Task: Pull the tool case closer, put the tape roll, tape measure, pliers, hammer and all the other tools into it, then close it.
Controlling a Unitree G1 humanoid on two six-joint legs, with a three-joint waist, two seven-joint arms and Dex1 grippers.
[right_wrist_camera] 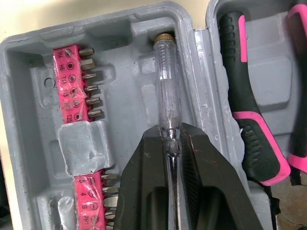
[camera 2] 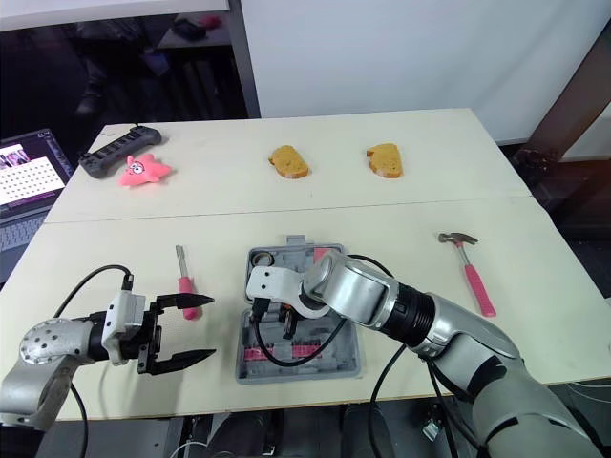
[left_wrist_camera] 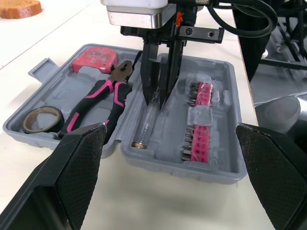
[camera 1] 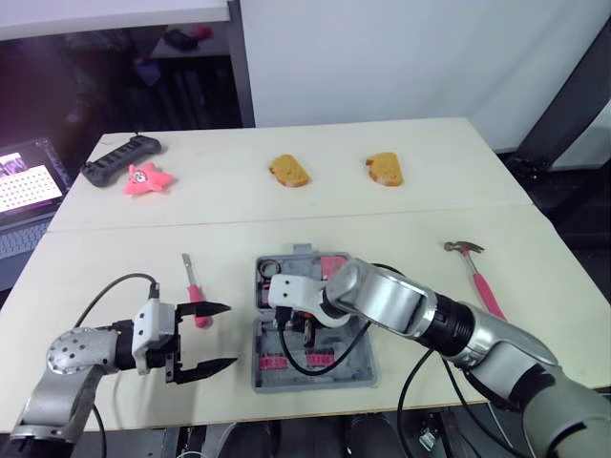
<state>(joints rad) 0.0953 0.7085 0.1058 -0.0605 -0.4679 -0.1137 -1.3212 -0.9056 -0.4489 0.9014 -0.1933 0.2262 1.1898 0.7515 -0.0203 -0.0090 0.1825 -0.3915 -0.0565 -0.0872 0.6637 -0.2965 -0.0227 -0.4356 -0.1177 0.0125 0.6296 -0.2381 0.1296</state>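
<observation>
Nearest, at the front edge of the table [camera 1: 401, 215], the left jaws stand wide and empty, just left of the case [left_wrist_camera: 223, 124]. Their far tip is close to the handle of a pink screwdriver [camera 1: 194, 291] lying flat on the table. The case lies open, and the right jaws reach down into its near half, pinched narrow on a clear tester [right_wrist_camera: 166, 91] that runs along the groove beside the pink strip of bits [right_wrist_camera: 72, 86]. The far half holds the pliers [left_wrist_camera: 98, 98], the tape roll [left_wrist_camera: 41, 129] and the tape measure [left_wrist_camera: 95, 58]. Off to the right the hammer [camera 1: 482, 281] lies on the table, well apart from the case. Farther back lie two bread pieces [camera 1: 288, 170] [camera 1: 386, 169], a pink starfish [camera 1: 145, 179] and a black controller [camera 1: 121, 157] — with a laptop [camera 1: 24, 186] beyond the table's left side.
</observation>
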